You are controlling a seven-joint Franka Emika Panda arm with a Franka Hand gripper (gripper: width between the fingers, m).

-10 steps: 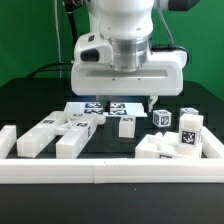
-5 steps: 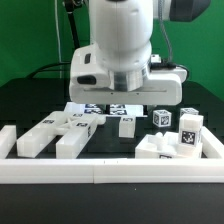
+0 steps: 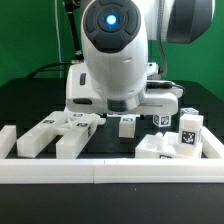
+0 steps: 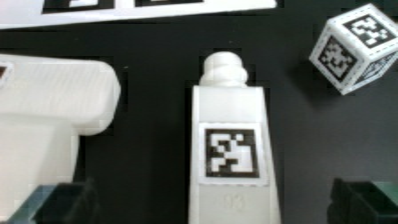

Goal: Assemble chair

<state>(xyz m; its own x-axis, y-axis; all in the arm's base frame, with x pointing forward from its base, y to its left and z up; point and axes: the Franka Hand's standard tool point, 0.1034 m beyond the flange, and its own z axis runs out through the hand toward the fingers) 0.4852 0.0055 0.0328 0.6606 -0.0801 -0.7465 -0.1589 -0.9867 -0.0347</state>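
Swung down and forward, the arm (image 3: 115, 50) now hangs over the table (image 3: 30, 100). Its gripper (image 4: 205, 205), spread wide and empty, straddles the chair's long bar (image 4: 226, 140), likely lining up a pick.

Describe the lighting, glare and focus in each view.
Exterior view: even light and rather soft detail; the arm looms large over the black table, with a blue light glowing on it. Wrist view: the long bar and its tag are sharp, the blocky part beside it is washed out to near-flat white, and the open tool shows only as dark, blurred fingertips.
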